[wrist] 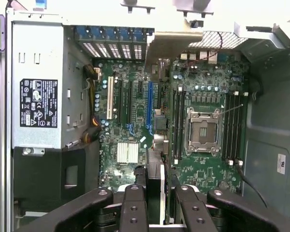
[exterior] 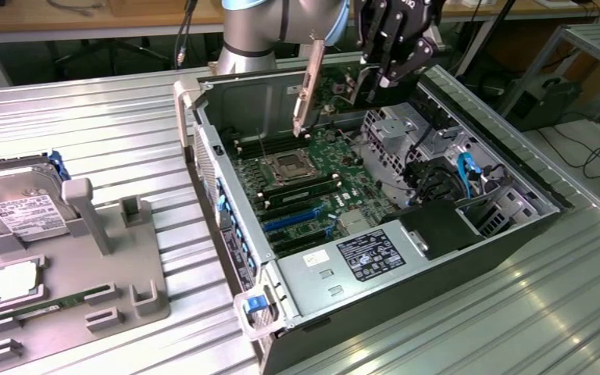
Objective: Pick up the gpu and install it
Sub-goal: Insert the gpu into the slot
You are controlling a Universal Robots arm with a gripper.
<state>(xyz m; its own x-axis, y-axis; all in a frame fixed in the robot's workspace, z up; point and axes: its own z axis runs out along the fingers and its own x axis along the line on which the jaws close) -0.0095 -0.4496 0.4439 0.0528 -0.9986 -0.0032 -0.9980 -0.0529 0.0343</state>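
Black card: the gpu [exterior: 308, 86] hangs on edge in the upper middle of the exterior view, above the open computer case [exterior: 204, 156] and clear of the motherboard [exterior: 311, 183].
Silver bracket: a thin pressed-metal strip at the card's end nearer the exterior view's left, beside the case's rear wall.
Gripper [exterior: 389, 76]: clenched on the gpu. In the wrist view [wrist: 157, 195] one dark finger [wrist: 134, 203] sits on each face of the card [wrist: 154, 166].
Blue slot [wrist: 149, 104]: long, narrow, glossy plastic. The card's lower edge runs roughly parallel to it.
Doing it well: I judge the card should be kept upright and square along the slot's length, with the bracket lined up against the rear openings. A tilt would likely catch a corner.
Hazards: the processor socket [exterior: 290, 166] is bright metal with fine contacts, so give it a wide berth.
Surroundings: the boxy grey steel power supply [exterior: 368, 254] is at lower centre. A silver hard drive [exterior: 24, 207] stands in a matte grey tray [exterior: 138, 301] at left.
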